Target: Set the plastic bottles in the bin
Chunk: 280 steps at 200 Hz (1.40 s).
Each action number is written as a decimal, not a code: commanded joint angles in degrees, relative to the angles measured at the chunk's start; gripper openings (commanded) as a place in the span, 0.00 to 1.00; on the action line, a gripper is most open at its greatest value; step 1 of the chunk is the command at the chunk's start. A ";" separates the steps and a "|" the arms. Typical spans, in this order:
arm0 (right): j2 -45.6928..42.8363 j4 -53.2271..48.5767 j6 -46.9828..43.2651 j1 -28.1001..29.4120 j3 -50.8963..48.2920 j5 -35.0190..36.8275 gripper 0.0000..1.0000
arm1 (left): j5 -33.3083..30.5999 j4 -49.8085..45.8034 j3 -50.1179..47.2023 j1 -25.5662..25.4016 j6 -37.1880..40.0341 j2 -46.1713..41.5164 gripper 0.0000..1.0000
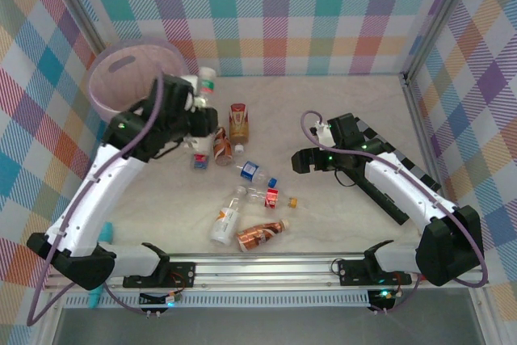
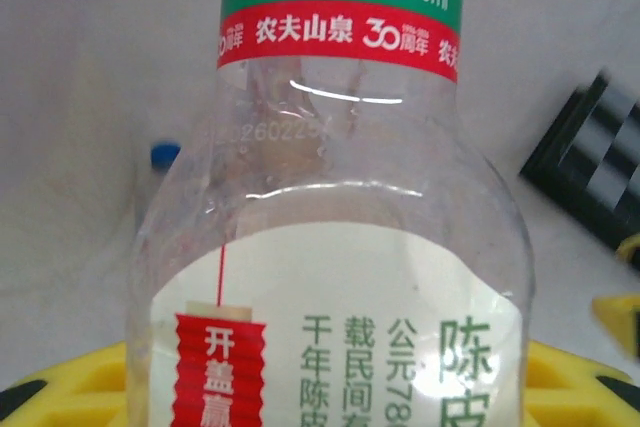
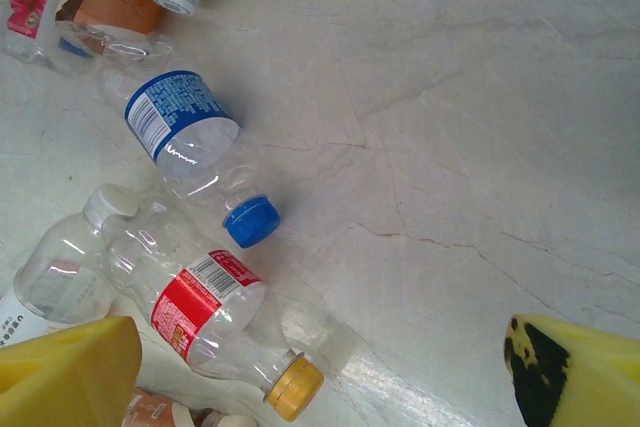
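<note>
Plastic bottles (image 1: pixel 251 171) lie scattered while 1 green-labelled tea bottle (image 2: pixel 330 247) is clamped in the left gripper (image 1: pixel 196 107) beside the bin (image 1: pixel 105 90) (presumably for dropping in), right gripper (image 3: pixel 320 377) spread wide above others

Plaid walls (image 1: pixel 323 14): pastel pink, teal, orange and purple checks on white. Marble tabletop (image 3: pixel 450 97): cream, thin grey-brown veins. Round translucent plastic bin (image 1: pixel 105 90): pale pink. Clear plastic bottle with green-and-red label band (image 2: pixel 330 217): white lower label, green characters, red tab. Clear plastic bottle with blue label (image 3: pixel 185 132): blue cap. Clear plastic bottle with red label (image 3: pixel 210 307): yellow cap. Right gripper (image 3: pixel 315 377): yellow fingers (image 3: pixel 62 372), one smudged black.
</note>
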 commanded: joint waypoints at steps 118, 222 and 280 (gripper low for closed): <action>-3.66 -1.50 -0.63 -0.16 -1.51 1.20 0.94 | 15.24 12.10 21.52 32.58 -5.29 25.04 0.00; -2.97 -1.68 -0.70 -0.17 -1.20 1.61 0.93 | 17.31 8.91 14.50 33.38 0.08 30.35 0.21; -2.39 -1.64 -0.35 -0.17 -0.46 1.23 0.94 | 17.70 10.08 13.48 33.37 0.40 29.64 0.82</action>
